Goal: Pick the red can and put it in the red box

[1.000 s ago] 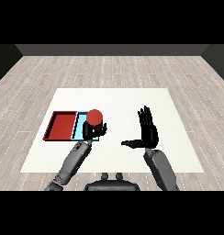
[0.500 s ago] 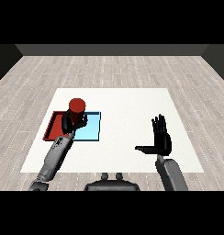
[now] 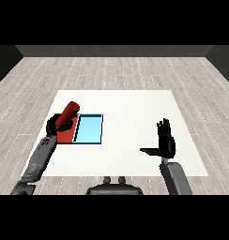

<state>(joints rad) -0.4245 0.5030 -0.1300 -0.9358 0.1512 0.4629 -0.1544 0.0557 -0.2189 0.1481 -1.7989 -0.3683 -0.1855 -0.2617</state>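
Note:
The red can [image 3: 68,115] is tilted, its top leaning to the right, held above the red tray [image 3: 68,133]. My left hand [image 3: 55,124] is curled round the can's lower end, over the tray's left part. The red tray is partly hidden by the can and hand. My right hand [image 3: 166,141] hovers over the white table at the right, fingers straight up and thumb out to the left, holding nothing.
A light blue tray [image 3: 89,129] lies directly right of the red tray, touching it. The white table [image 3: 130,108] stretches wide between the trays and my right hand. Grey wooden floor surrounds the table.
My left hand has carried the can leftward from over the light blue tray to over the red tray, and the can now tilts. My right hand has drawn back to the right.

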